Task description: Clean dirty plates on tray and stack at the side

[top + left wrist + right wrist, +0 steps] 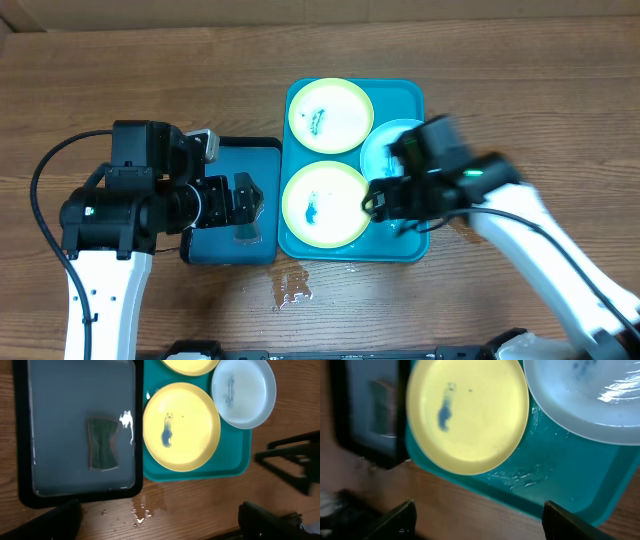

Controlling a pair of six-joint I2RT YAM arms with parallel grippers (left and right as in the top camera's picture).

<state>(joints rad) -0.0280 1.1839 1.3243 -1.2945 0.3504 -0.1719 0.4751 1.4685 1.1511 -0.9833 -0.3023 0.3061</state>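
left tool (160, 516) and right tool (479, 509) spread wide

Ahead of right jaws: turquoise tray (560, 470), yellow plate (467, 410) w/ dark-blue smudge, lt-blue plate (590, 395) w/ blue streaks. 2nd yellow-green plate (330, 115), dark specks. Ahead of left jaws: black-rimmed grey-teal tray (65, 405), green sponge (103, 442). Table (150, 80) brown woodgrain.

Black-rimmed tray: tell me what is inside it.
A green sponge lies flat in shallow water in the black-rimmed tray. From overhead, the left gripper covers part of the tray's floor. Anything beneath the sponge is hidden.
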